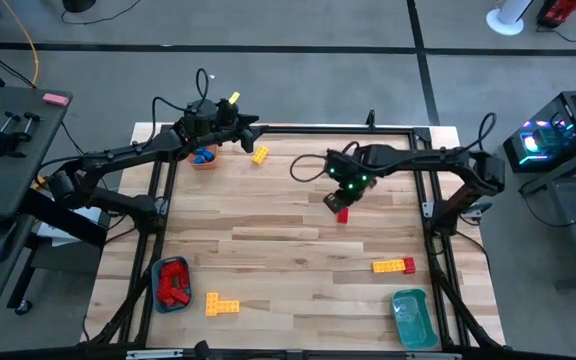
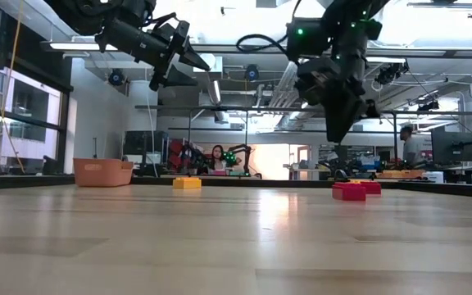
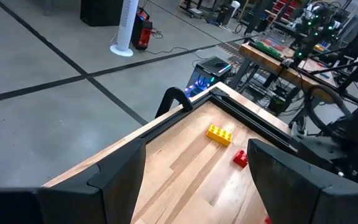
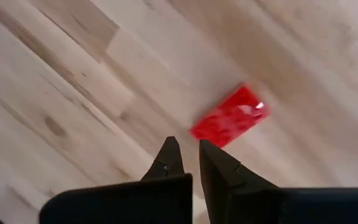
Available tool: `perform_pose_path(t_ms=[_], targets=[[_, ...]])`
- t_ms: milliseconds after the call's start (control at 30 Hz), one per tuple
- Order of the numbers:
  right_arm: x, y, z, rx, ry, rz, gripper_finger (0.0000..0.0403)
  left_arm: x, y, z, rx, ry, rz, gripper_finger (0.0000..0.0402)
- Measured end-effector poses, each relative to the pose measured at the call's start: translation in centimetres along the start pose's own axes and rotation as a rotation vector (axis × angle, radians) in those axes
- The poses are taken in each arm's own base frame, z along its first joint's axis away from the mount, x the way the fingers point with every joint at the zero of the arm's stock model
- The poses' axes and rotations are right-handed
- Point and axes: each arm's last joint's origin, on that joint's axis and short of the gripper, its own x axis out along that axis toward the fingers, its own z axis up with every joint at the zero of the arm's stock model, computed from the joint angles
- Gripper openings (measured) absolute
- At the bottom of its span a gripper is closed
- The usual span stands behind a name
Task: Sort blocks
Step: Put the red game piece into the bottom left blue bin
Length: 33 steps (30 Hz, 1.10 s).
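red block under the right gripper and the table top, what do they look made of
The red block looks like glossy moulded plastic: a white glare spot sits on its smooth, evenly coloured face. The table top looks like wood planks with a light satin finish: visible grain, knots and seams between boards, and a soft sheen in the low view. Neither can be confirmed by sight alone.

A small red plastic brick lies flat mid-worktop. A yellow plastic brick sits near the far edge. Others: a joined yellow-red row, a yellow L-shape, several piled red bricks, and seemingly blue ones.
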Motion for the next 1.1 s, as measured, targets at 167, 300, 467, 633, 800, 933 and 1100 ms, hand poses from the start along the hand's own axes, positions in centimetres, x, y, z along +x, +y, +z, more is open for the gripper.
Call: perform_pose_path(t_ms=[167, 300, 467, 633, 800, 933, 1100], targets=[[0.4, 1.5, -0.9, 0.164, -0.032, -0.016, 0.0023, 0.0, -0.1, 0.0, 0.017, 0.014, -0.046, 0.0268], [0.7, 1.8, -1.7, 0.307, -0.068, -0.114, 0.0075, 0.0, -0.1, -0.2, 0.04, 0.027, -0.056, 0.0268], [1.7, 1.4, -1.7, 0.48, -0.096, -0.191, 0.0166, 0.0, -0.1, -0.4, 0.039, 0.056, -0.063, 0.0268], [3.5, 0.6, -2.0, 0.568, -0.095, -0.205, 0.0219, 0.0, -0.3, -0.5, 0.014, 0.076, -0.11, 0.0268], [4.9, -0.1, -2.4, 0.624, -0.104, -0.196, 0.0224, 0.0, -0.6, -0.7, -0.025, 0.107, -0.163, 0.0268], [5.8, -0.5, -2.7, 0.657, -0.116, -0.178, 0.0224, 0.0, -1.1, -0.9, -0.048, 0.124, -0.202, 0.0268], [6.4, -0.8, -2.8, 0.677, -0.125, -0.164, 0.0224, 0.0, -2.0, -1.2, -0.048, 0.142, -0.243, 0.0268]])
